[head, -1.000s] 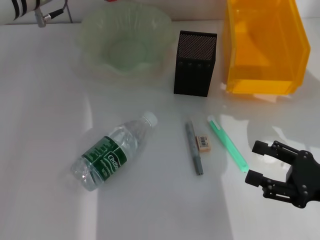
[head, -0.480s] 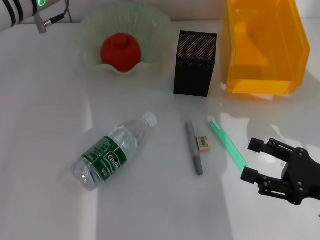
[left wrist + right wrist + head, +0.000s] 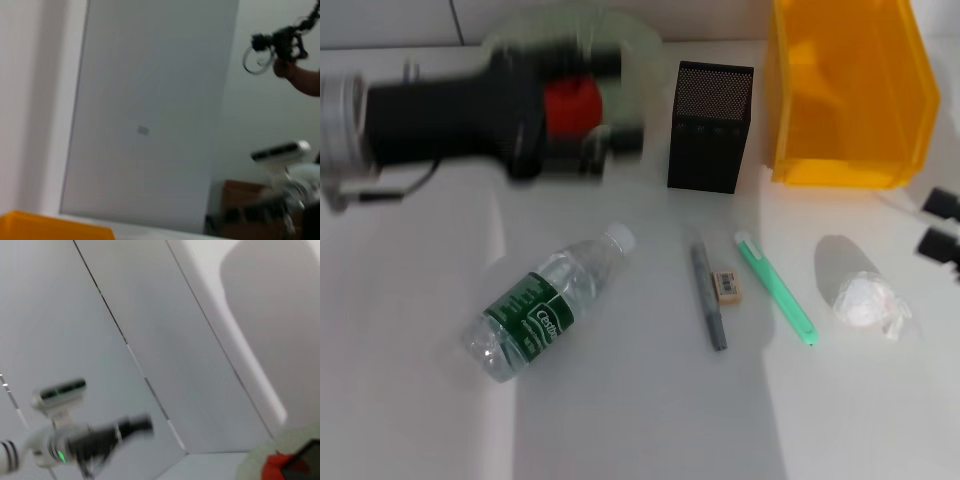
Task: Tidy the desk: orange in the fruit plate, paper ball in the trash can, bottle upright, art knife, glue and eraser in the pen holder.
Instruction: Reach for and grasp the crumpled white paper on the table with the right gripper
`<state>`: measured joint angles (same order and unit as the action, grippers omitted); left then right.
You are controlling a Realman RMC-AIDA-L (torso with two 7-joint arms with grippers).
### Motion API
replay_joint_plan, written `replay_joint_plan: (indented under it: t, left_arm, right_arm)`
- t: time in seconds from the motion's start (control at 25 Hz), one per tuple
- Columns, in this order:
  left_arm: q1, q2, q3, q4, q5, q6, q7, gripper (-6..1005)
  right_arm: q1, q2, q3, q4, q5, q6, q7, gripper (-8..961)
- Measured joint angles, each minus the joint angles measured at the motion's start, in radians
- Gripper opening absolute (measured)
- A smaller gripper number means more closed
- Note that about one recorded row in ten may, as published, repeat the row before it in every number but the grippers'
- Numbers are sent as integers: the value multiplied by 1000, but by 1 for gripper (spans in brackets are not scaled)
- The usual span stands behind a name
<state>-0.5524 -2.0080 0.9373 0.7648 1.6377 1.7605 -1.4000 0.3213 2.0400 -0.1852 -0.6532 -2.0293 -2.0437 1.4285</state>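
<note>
White desk surface (image 3: pixel 410 420) is seen from the head camera, with a pale wall behind. At ten o'clock the left gripper (image 3: pixel 605 100), blurred, is stretched over the fruit plate (image 3: pixel 645 50); its two fingers are spread either side of the orange (image 3: pixel 570 103), though whether they touch it cannot be told. At seven o'clock the bottle (image 3: pixel 545 303) is lying on its side, cap toward one o'clock. At twelve o'clock the pen holder (image 3: pixel 710 127) is standing upright. Just below centre, a grey stick (image 3: pixel 708 295), the eraser (image 3: pixel 726 286) and a green stick (image 3: pixel 775 288) are laid side by side, near one another. At one o'clock the trash can (image 3: pixel 845 95) is placed. At three o'clock the paper ball (image 3: pixel 865 300) is resting on the desk, and the right gripper (image 3: pixel 942 222) is cut by the frame edge, its two fingertips held apart.
</note>
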Motion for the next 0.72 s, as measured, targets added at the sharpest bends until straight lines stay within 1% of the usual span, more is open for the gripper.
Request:
replay_joint_plan:
  t: [0.04, 0.08, 0.12, 0.16, 0.2, 0.24, 0.28, 0.36, 0.4, 0.44, 0.48, 0.56, 0.6, 0.64, 0.68, 0.72]
  left_arm:
    - [0, 0, 0, 0, 0, 0, 0, 777]
    - [0, 0, 0, 0, 0, 0, 0, 800]
    - [30, 4, 0, 5, 75, 62, 3, 823]
    - [57, 1, -1, 13, 135, 84, -1, 846]
    - [68, -1, -2, 17, 153, 87, -4, 846]
    - [68, -1, -2, 17, 153, 87, -4, 846]
    - [92, -7, -7, 23, 186, 91, -6, 846]
    - [104, -9, -9, 26, 195, 93, -4, 846]
    - [104, -9, -9, 26, 195, 93, -4, 846]
    - [106, -9, -7, 27, 199, 94, -5, 846]
    - [106, -9, -6, 27, 200, 93, -5, 846]
    - [105, -9, -3, 27, 206, 91, -8, 846]
    - [102, -10, -3, 27, 216, 89, -9, 846]
    - [101, -10, -3, 27, 220, 88, -9, 845]
    - [99, -11, -3, 27, 224, 87, -9, 845]
    - [96, -13, -3, 25, 232, 84, -9, 845]
  right_arm:
    - [0, 0, 0, 0, 0, 0, 0, 832]
    - [11, -5, -4, -78, 23, -43, 93, 832]
    - [25, -9, -8, -152, 39, -71, 169, 832]
    - [39, -10, -16, -244, 49, -97, 257, 832]
    - [72, -9, -61, -439, 49, -113, 435, 832]
    - [72, -9, -61, -439, 49, -113, 435, 832]
    - [85, -8, -109, -547, 34, -112, 534, 832]
    - [107, -7, -228, -762, -18, -103, 693, 832]
    - [135, -6, -347, -936, -110, -100, 838, 832]
    - [135, -6, -347, -936, -110, -100, 838, 832]
    - [155, -6, -421, -1024, -174, -101, 912, 833]
    - [190, -2, -551, -1127, -304, -102, 998, 833]
    - [217, 10, -665, -1159, -418, -81, 1029, 833]
    - [217, 10, -665, -1159, -418, -81, 1029, 832]
    - [228, 19, -706, -1146, -466, -62, 1034, 832]
    - [253, 35, -786, -1072, -571, -14, 1035, 832]
